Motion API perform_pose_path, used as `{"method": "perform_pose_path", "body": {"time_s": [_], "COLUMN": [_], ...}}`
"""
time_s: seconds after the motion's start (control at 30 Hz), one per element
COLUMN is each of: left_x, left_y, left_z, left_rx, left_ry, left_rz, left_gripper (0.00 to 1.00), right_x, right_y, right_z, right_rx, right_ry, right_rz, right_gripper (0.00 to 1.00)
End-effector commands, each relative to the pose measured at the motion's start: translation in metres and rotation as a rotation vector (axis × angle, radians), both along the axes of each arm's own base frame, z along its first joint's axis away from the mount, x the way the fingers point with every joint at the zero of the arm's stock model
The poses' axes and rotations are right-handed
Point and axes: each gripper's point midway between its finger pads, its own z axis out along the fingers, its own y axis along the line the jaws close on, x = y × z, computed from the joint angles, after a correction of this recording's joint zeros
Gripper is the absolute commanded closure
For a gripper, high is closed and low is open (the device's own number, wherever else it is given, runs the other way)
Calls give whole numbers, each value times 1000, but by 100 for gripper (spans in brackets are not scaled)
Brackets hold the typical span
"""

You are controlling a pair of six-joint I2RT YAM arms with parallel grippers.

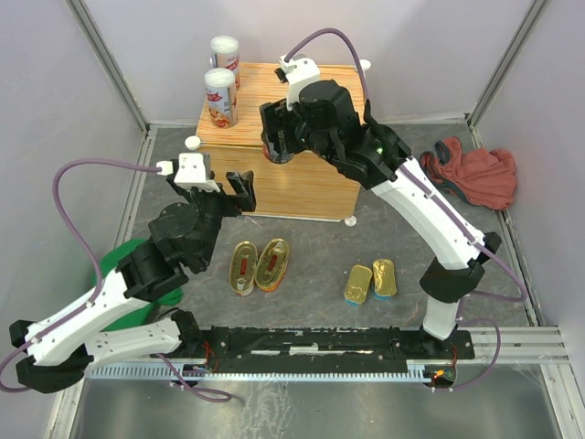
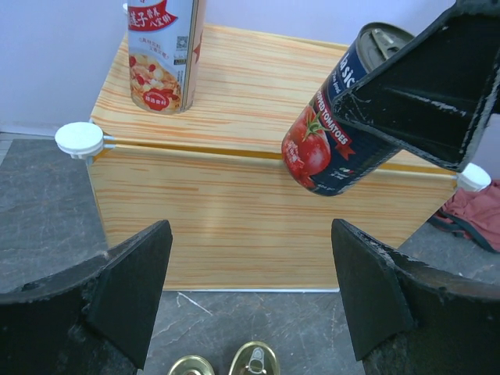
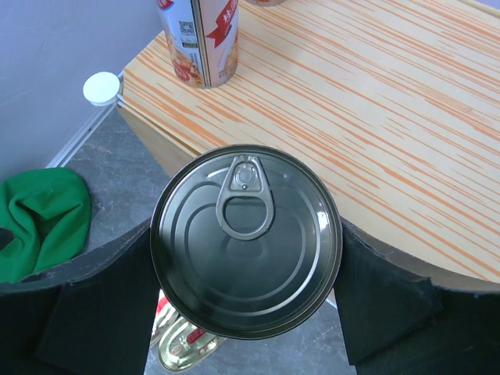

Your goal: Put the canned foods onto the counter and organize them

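so the right gripper [image 3: 246, 254] has the tomato can [image 2: 332, 137] clamped between its jaws, which are spread pretty wide because the can is fat. the can is dark blue with a red tomato on the label, and its pull-tab lid faces the right wrist camera. it's tilted and sits right at the front edge of the counter [image 1: 302, 174], near the middle. can't tell if the bottom rim is touching the wood or hanging just above it.

the left gripper [image 2: 248, 273] is wide open with nothing in it. it's well above the table in front of the counter's front face, pointing straight at it.

on top of the counter there are two tall cans [image 1: 221, 95] standing upright along the left side toward the back, one right behind the other. a white knob [image 2: 78, 139] sticks out at the front left corner.

down on the table [image 1: 311, 242] two oval tins [image 1: 258, 265] lie side by side just in front of the counter. two rectangular tins [image 1: 370, 281] lie next to each other a bit to the right of those. the green cloth [image 1: 137, 265] is on the left, partly under the left arm, and the red cloth [image 1: 475, 176] is bunched up at the far right.
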Motion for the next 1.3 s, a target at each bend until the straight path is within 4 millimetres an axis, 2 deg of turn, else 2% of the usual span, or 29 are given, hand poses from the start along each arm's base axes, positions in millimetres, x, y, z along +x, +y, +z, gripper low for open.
{"method": "perform_pose_path", "body": {"time_s": [0.0,0.17,0.5,0.73,1.2,1.27], "left_x": [-3,-3,-6,-8,-8,-8], "left_y": [13,14,16,21,17,17], "left_z": [18,22,23,28,31,32], "left_rx": [-27,-33,-44,-39,0,2], "left_ry": [-56,-65,-75,-86,-101,-104], "left_rz": [35,34,27,29,0,-6], "left_gripper": [11,11,12,12,12,12], "right_x": [-2,3,14,21,50,52], "right_y": [0,2,8,15,38,38], "right_z": [96,100,92,94,83,89], "right_rx": [234,237,213,224,195,213], "right_ry": [-219,-244,-254,-271,-319,-335], "right_rz": [0,-11,-37,-42,-71,-78], "right_gripper": [99,99,99,99,99,99]}}
